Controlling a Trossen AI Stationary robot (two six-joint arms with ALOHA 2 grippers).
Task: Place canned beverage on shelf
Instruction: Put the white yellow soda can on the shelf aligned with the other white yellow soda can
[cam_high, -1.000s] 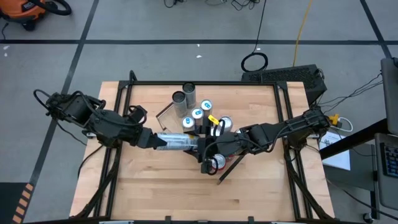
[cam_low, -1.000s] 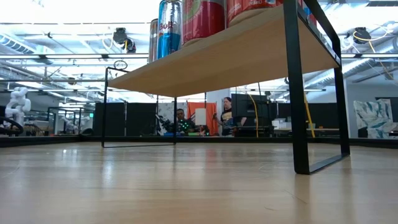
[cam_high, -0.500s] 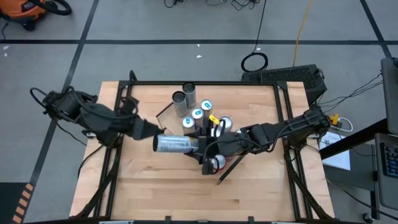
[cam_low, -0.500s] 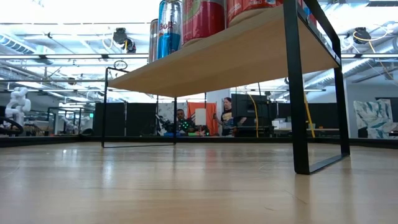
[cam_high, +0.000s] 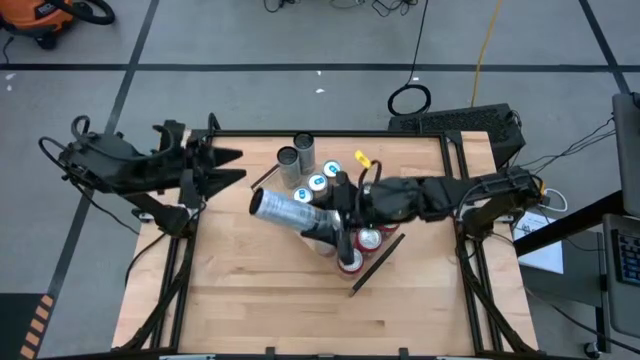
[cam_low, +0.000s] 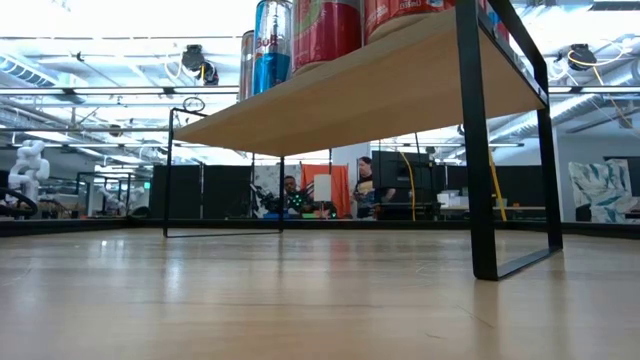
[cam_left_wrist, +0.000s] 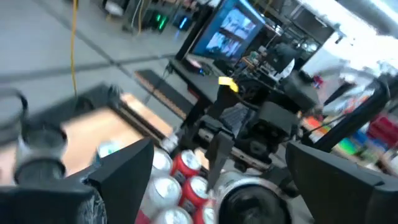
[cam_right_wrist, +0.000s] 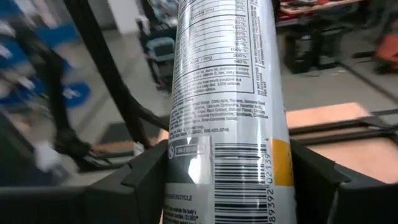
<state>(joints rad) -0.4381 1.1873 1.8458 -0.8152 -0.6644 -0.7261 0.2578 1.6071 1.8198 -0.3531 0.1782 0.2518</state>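
A silver canned beverage (cam_high: 285, 208) hangs nearly level above the table's middle, with my right gripper (cam_high: 326, 224) shut on its right-hand end. The right wrist view looks along its printed side (cam_right_wrist: 224, 81). My left gripper (cam_high: 236, 166) stands open to the can's left, toward the far left, and touches nothing. In the left wrist view its fingers (cam_left_wrist: 221, 149) frame the can's round end (cam_left_wrist: 249, 199). The shelf shows from below in the low view (cam_low: 380, 90), and one of its black rails (cam_high: 377, 263) in the high view. Several cans (cam_high: 318, 183) stand on it, some red (cam_high: 365, 238). My right gripper pinches the can between its two fingers (cam_right_wrist: 149, 171), on opposite sides of the wall near the barcode end (cam_right_wrist: 233, 158). The fingers come level from the table's right and lie along the can. The can is lifted clear, its free end toward the table's left.
The table's black frame (cam_high: 460, 170) runs along its right and far edges. A keyboard (cam_high: 455, 120) lies beyond the far edge. Bare wood (cam_high: 300, 320) stretches toward the near edge. People (cam_low: 362, 185) sit in the room behind the table.
My left gripper has let go of the can's left end, drawn back toward the far left edge, risen and rolled. My right gripper has moved toward the far edge and up with the can, whose free end has swung toward the far edge.
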